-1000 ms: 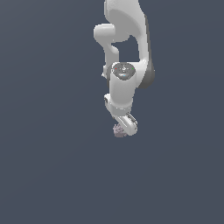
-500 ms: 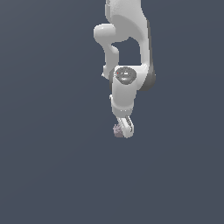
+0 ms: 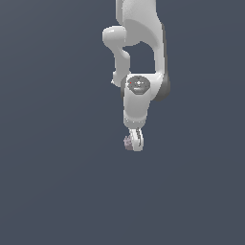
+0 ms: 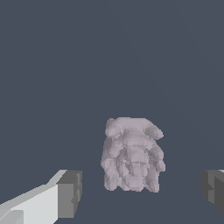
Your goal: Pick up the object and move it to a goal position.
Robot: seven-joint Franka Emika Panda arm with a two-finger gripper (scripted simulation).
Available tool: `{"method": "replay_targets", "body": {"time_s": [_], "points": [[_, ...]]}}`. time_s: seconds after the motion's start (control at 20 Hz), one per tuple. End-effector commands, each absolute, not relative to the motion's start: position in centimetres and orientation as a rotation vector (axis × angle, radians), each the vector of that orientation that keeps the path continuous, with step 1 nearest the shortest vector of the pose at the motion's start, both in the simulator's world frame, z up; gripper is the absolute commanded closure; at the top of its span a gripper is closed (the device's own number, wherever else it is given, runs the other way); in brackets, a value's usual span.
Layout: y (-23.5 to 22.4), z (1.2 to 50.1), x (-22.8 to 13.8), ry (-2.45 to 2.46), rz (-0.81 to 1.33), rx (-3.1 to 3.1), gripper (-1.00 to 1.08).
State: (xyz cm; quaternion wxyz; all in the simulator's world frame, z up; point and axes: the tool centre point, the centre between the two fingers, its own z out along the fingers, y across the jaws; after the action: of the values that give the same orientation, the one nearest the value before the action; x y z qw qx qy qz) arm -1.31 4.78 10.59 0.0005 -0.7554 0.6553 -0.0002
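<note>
While the white arm (image 3: pixel 141 57) hangs down from the upper edge of the exterior view, its end effector (image 3: pixel 136 142) points downward over a plain slate-grey worktop (image 3: pixel 57 182). At its tip, on the exterior view's left, a small greyish-mauve lump shows: the object (image 3: pixel 128 142), tucked right against the white fingers and partly hidden by them.

Seen from the wrist view, the object (image 4: pixel 132 154) is a knobbly, roundish mass with a rough, lumpy surface. It sits between the two fingers, one dark grey pad (image 4: pixel 70 194) on a white finger to one side and the other pad (image 4: pixel 213 188) just visible at the frame's edge on the opposite side. Clear gaps of grey background separate the lump from both pads, so neither touches it. It lies nearer the first pad than the second, a little off the middle of the gap.

The end effector is released, its jaws spread wider than the object, holding nothing. Whether the lump rests on the surface cannot be told from either view.
</note>
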Motion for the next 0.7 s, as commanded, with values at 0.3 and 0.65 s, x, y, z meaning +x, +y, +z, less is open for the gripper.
{"method": "replay_targets", "body": {"time_s": [0.3, 0.65], "points": [[4.8, 10.4, -1.4, 2.092, 0.0, -2.343, -0.92], [4.8, 8.0, -1.5, 2.095, 0.0, -2.341, -0.92]]}}
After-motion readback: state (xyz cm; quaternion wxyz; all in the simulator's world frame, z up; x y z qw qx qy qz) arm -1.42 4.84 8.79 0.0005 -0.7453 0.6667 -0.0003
